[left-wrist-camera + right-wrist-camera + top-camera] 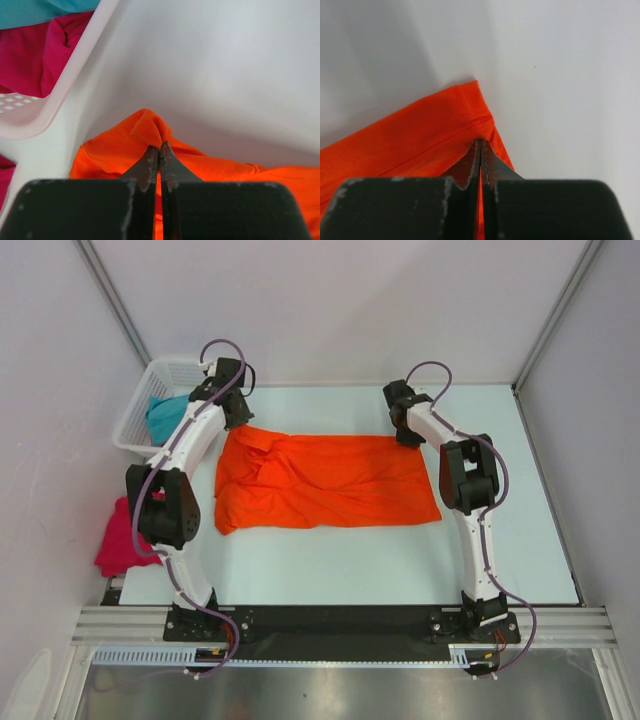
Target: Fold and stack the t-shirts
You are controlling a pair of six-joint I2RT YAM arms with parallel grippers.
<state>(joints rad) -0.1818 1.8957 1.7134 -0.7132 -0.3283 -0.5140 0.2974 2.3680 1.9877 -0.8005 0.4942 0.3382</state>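
Observation:
A bright orange t-shirt [330, 480] lies spread across the middle of the table, wrinkled on its left side. My left gripper [236, 420] is at its far left corner, shut on a pinched-up fold of the orange cloth [145, 127]. My right gripper [411, 433] is at the far right corner, shut on the hemmed corner of the same shirt [435, 130]. A teal t-shirt [166, 416] lies in the basket. A crimson t-shirt [121, 540] is bunched at the table's left edge. In the left wrist view another crimson t-shirt [35, 55] lies in the basket under the teal one [30, 10].
The white lattice basket [150, 375] stands at the far left corner, close beside my left gripper; its rim [65, 85] shows in the left wrist view. Walls close in the table at the back and on both sides.

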